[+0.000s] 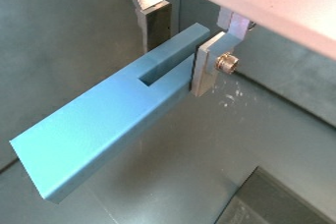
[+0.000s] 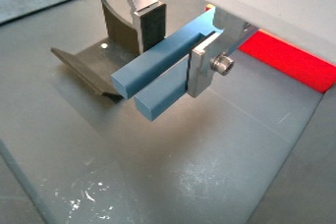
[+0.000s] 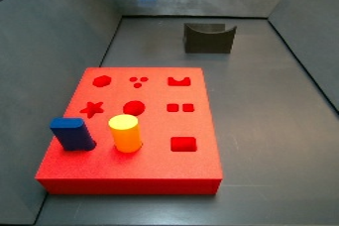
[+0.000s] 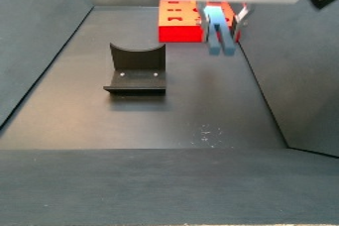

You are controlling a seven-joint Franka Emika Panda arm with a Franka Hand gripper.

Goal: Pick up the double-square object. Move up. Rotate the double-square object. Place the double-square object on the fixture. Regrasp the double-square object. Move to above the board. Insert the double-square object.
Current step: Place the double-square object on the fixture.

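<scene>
Gripper (image 2: 175,47) clamped on double-square object (image 2: 164,67), raised near fixture (image 2: 116,43); finish rotating before lowering into notch.

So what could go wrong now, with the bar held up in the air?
1. The gripper holds the bar near one end, so the long free part may tilt or slip between the fingers.
2. The fixture lies close behind the bar in a wrist view; rotating or lowering carelessly could knock it.
</scene>
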